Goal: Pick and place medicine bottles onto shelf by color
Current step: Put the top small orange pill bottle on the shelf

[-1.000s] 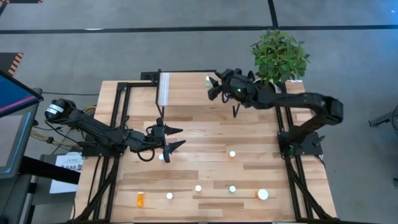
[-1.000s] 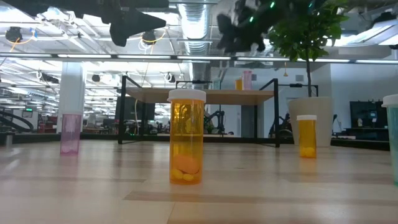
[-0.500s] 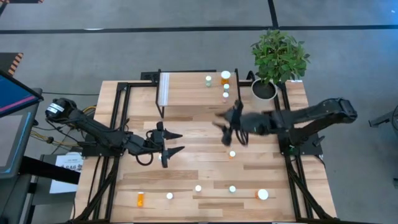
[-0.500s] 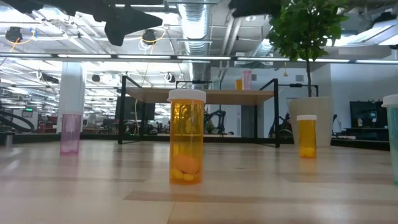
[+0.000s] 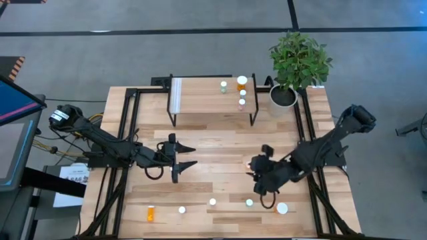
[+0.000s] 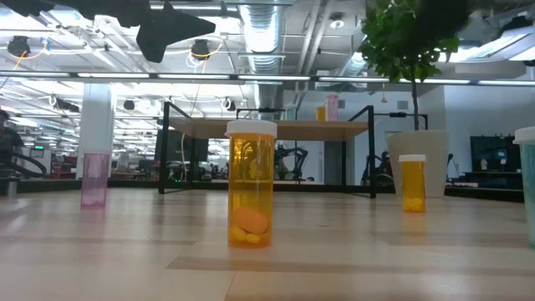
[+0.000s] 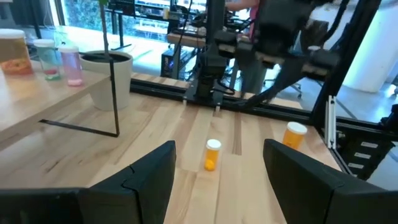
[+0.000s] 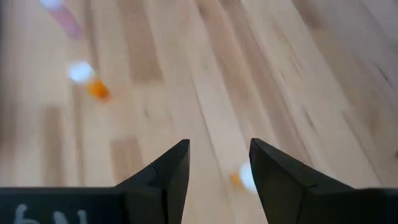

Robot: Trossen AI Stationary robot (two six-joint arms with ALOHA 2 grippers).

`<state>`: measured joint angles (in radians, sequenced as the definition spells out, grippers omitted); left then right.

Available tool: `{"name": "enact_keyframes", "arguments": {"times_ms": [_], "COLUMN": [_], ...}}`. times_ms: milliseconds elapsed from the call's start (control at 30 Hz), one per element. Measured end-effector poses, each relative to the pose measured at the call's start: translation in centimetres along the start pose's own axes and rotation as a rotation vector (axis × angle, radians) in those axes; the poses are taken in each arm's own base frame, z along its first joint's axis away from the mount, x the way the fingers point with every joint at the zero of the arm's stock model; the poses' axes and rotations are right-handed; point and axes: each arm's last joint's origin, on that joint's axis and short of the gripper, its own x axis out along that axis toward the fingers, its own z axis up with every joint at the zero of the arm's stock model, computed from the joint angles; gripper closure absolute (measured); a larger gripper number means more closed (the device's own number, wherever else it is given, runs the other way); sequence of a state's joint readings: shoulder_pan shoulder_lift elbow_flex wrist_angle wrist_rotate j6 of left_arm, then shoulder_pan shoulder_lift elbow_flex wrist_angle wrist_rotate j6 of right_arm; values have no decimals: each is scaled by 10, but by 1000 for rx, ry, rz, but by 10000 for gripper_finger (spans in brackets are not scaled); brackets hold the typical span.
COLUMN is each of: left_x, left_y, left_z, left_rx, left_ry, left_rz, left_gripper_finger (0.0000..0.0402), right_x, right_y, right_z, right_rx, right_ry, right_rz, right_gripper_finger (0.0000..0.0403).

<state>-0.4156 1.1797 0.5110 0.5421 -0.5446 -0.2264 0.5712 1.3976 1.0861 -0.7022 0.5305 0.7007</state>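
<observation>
Medicine bottles: four on the shelf at far right from above, others along the table's near edge. Right gripper near right, fingers parted, empty. From table height, orange bottle upright centre; left gripper part-open, seemingly holding nothing.

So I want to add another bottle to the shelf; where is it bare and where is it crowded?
The shelf is bare from its white strip across the middle. Its end nearest the potted plant is crowded: four bottles cluster there.
</observation>
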Motion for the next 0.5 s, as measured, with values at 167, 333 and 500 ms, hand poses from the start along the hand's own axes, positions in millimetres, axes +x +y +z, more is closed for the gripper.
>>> {"name": "enact_keyframes", "arguments": {"times_ms": [167,333,500], "left_x": [0,0,0], "left_y": [0,-1,-1], "left_z": [1,1,0], "left_rx": [-10,-12,-9], "left_ry": [-10,-9,1], "left_rz": [-5,-18,-26], "left_gripper_finger": [171,171,171], "right_x": [9,18,22], "right_y": [1,-11,-34], "right_z": [-14,-19,-27], "right_rx": [10,31,95], "right_ry": [101,141,154], "right_rz": [-80,-104,-97], "right_gripper_finger": [216,217,217]}}
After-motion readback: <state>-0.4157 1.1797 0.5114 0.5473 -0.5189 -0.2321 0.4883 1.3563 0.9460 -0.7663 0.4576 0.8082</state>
